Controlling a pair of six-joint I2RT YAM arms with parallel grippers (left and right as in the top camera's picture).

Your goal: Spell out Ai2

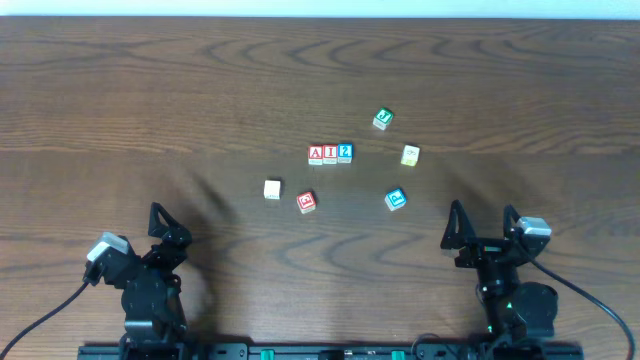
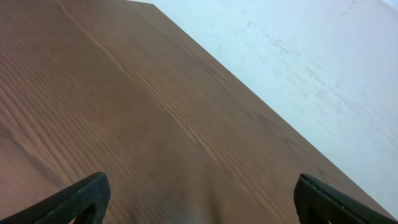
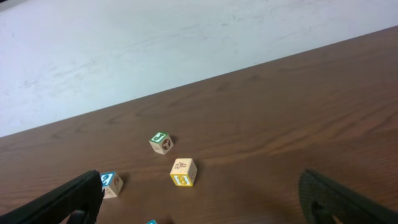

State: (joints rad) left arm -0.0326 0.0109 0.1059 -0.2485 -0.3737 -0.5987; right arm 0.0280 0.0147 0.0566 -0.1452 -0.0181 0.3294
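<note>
Three letter blocks stand touching in a row at the table's middle in the overhead view: a red A block (image 1: 316,154), a red I block (image 1: 330,154) and a blue 2 block (image 1: 345,153). The blue 2 block also shows in the right wrist view (image 3: 111,184). My left gripper (image 1: 166,232) is open and empty near the front left; its fingers frame bare table in the left wrist view (image 2: 199,199). My right gripper (image 1: 483,228) is open and empty near the front right, its fingertips at the bottom corners of the right wrist view (image 3: 202,199).
Loose blocks lie around the row: a green one (image 1: 382,119) behind, a yellow one (image 1: 410,155) to the right, a blue one (image 1: 396,199), a red one (image 1: 306,202) and a plain white one (image 1: 272,189) in front. The green (image 3: 161,142) and yellow (image 3: 183,172) blocks show in the right wrist view.
</note>
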